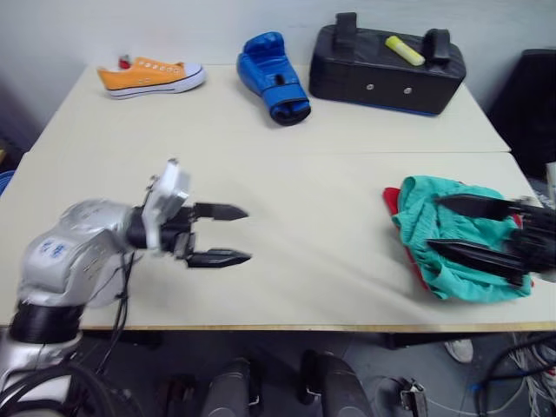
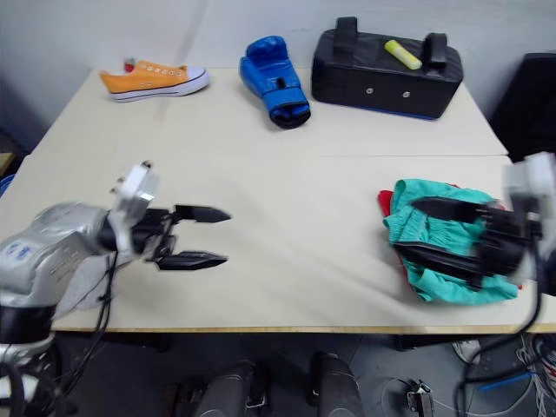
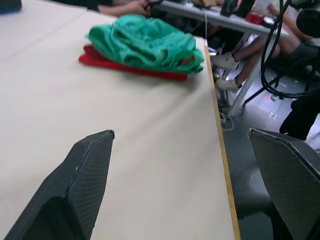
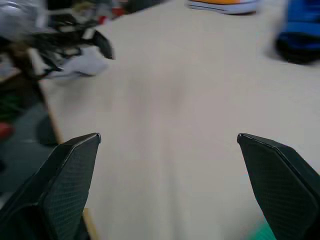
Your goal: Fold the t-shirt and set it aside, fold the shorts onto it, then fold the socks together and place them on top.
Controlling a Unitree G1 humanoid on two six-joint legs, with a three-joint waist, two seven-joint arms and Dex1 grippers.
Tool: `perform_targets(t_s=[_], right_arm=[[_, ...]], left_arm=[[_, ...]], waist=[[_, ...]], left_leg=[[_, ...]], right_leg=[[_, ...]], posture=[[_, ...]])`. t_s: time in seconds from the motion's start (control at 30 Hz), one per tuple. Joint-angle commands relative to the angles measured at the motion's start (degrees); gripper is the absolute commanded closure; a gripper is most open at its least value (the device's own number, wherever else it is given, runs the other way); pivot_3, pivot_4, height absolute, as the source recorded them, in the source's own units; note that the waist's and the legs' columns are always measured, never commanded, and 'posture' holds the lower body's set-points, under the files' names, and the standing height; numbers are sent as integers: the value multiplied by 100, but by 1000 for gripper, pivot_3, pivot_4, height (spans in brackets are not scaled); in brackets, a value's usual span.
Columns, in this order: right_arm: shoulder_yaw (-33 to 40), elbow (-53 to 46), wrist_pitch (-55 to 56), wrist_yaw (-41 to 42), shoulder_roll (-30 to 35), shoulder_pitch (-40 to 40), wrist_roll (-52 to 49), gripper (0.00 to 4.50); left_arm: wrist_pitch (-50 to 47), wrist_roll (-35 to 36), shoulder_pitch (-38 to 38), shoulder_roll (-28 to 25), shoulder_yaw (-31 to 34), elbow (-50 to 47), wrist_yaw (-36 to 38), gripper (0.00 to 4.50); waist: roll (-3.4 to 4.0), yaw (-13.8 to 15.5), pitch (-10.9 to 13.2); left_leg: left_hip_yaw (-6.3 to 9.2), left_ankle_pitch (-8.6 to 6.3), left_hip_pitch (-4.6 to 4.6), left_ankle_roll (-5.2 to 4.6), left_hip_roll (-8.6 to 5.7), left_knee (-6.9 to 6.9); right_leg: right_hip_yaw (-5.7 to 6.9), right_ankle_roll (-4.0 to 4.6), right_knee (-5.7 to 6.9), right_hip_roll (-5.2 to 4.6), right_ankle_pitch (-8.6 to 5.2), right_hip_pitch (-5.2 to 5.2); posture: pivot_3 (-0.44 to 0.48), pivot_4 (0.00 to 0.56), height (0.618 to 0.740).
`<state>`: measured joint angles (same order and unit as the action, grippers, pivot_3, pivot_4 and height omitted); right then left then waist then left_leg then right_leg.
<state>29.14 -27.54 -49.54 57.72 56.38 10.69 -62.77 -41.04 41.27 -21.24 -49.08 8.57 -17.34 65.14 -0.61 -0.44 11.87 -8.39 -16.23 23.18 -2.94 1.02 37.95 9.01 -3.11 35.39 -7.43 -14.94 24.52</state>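
1. Stack. I see the shorts (image 1: pixel 456 248) lying crumpled on the t-shirt (image 3: pixel 127 67), whose red edge shows beneath them, at the table's (image 1: pixel 330 261) front right corner. In the left wrist view the shorts sit on top and the red cloth lies flat on the tabletop.

2. Right gripper (image 1: pixel 447 228). My right gripper hovers over the shorts, its two black fingers spread wide and pointing toward the table's centre; nothing is between them. I cannot tell from the head views whether the fingertips touch the cloth or hang just above it.

3. Left gripper (image 1: pixel 230 234). My left gripper is over bare tabletop near the front edge, fingers parted and empty, aimed rightward at the stack, well apart from it.

4. Governing relation. The stack lies to the right of the left gripper, across a clear stretch of table, and directly under the right one. Its long axis runs roughly from the table's back to its front. I judge the right arm far the nearer for any adjustment there.

5. Socks (image 4: pixel 77 65). A pale soft bundle in the right wrist view, near the left arm at the table's front left edge, is probably the socks; the view is too blurred to be sure. If so, the left arm is the nearer for them.

6. Background. An orange sneaker (image 1: pixel 152 76), a blue boxing glove (image 1: pixel 274 76) and a black pad (image 1: pixel 387 69) sit along the far edge, well apart from the work.
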Motion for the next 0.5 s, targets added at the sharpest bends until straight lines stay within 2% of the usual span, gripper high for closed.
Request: perform_targets(t_s=[0.03, 0.13, 0.2, 0.27, 0.37, 0.5], right_arm=[[-880, -111, 104, -3, -239, 527, 14, 43], [-1278, 100, 216, 77, -419, 861, 137, 43], [-1536, 204, 309, 183, -543, 1056, 244, 43], [-1707, 241, 332, 278, -636, 1177, 272, 43], [-1850, 206, 315, 354, -708, 1257, 252, 43], [-2000, 84, 164, 654, -651, 1317, 50, 43]], left_arm=[[-188, 22, 949, -375, 1235, -610, -357, 0], [-134, -321, 2203, -443, 2248, -877, -552, 0], [49, -750, 3424, -159, 3263, -916, -616, 0], [327, -1032, 4120, 57, 3881, -777, -719, 0], [696, -1237, 4357, 144, 4182, -391, -850, 0], [1220, -1695, 4277, -119, 3916, 752, -821, 0]], waist=[[0, 27, 0], [2, 61, 1], [-2, 61, -1], [-3, 40, -2], [-10, 113, -6], [-3, 188, -5]], left_leg=[[1, -2, 2, 0, -2, 0], [0, -13, 5, -1, -5, -1], [0, -33, 9, 11, -7, 1], [-3, -46, 11, 1, -7, 0], [-1, -58, 12, 5, -6, 1], [2, -79, 12, -25, -4, 0]], right_leg=[[1, 4, -1, -2, -3, 1], [3, 5, -7, -8, -6, 3], [5, 4, -20, -9, -5, 2], [5, -3, -39, -10, 0, -2], [8, -6, -50, -11, 1, -3], [6, 5, -63, -15, 7, -2]], posture=[[0, 150, 740], [0, 150, 740], [0, 150, 740], [0, 150, 740], [0, 150, 740], [0, 150, 740]])
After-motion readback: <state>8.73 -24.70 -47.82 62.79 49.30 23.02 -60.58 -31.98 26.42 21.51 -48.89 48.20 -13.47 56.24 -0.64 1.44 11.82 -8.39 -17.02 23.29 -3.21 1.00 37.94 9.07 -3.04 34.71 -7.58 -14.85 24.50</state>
